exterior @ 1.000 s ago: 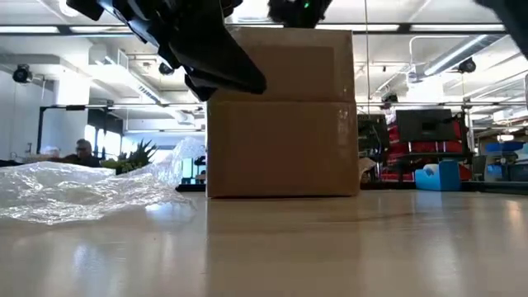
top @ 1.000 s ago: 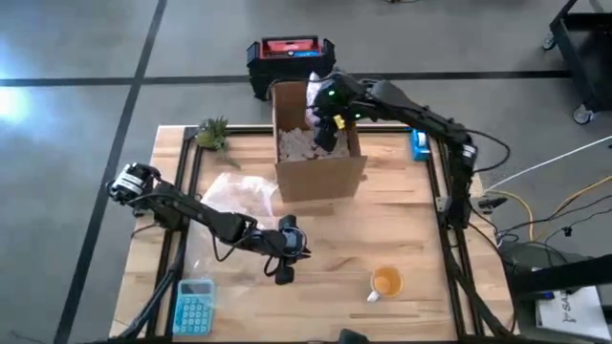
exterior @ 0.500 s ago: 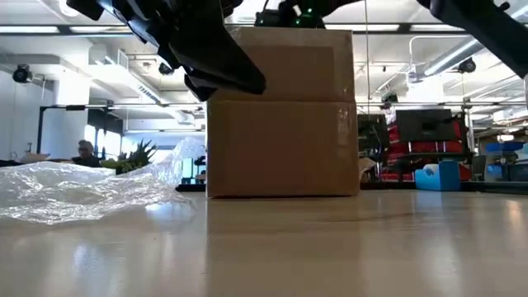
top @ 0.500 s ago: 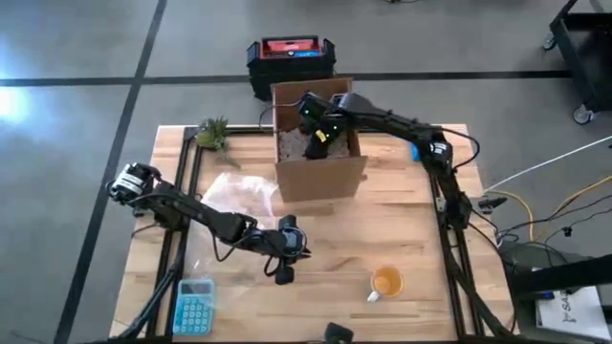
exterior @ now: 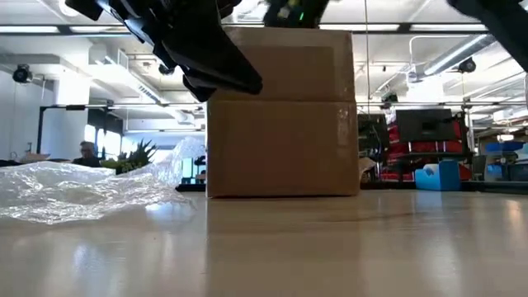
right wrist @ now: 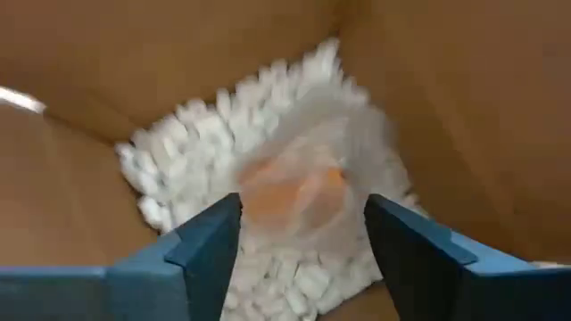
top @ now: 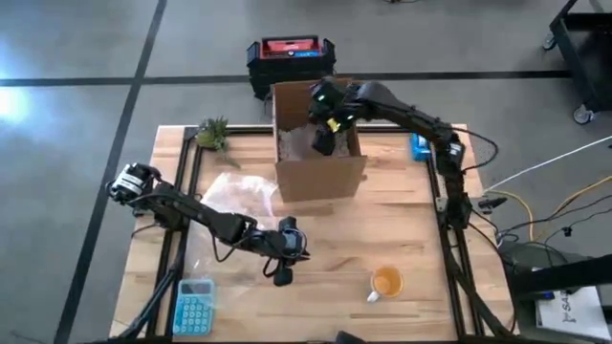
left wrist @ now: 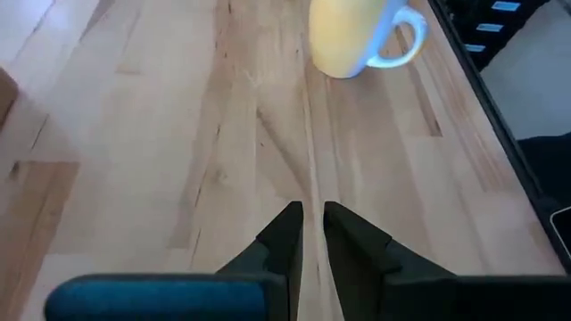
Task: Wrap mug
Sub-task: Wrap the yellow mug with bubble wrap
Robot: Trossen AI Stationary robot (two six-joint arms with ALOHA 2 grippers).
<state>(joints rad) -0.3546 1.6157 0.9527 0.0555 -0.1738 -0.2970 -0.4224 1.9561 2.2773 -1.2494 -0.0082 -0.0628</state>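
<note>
Right hand (right wrist: 302,241) hangs wide open over the cardboard box (top: 318,177), right above a wrapped orange bundle (right wrist: 299,198) in packing peanuts (right wrist: 187,160). Left hand (left wrist: 308,234) (nearly shut, empty) points at the bare yellow mug (left wrist: 348,37) on the tabletop (left wrist: 161,160), so that one probably needs wrapping.

A blue calculator (top: 195,307) lies at the lower left of the table (top: 402,225). A small green plant (top: 212,132) stands at the upper left corner. Behind the table, on the floor, is a black and red case (top: 290,55). A blue object (top: 418,144) lies at the right edge.
</note>
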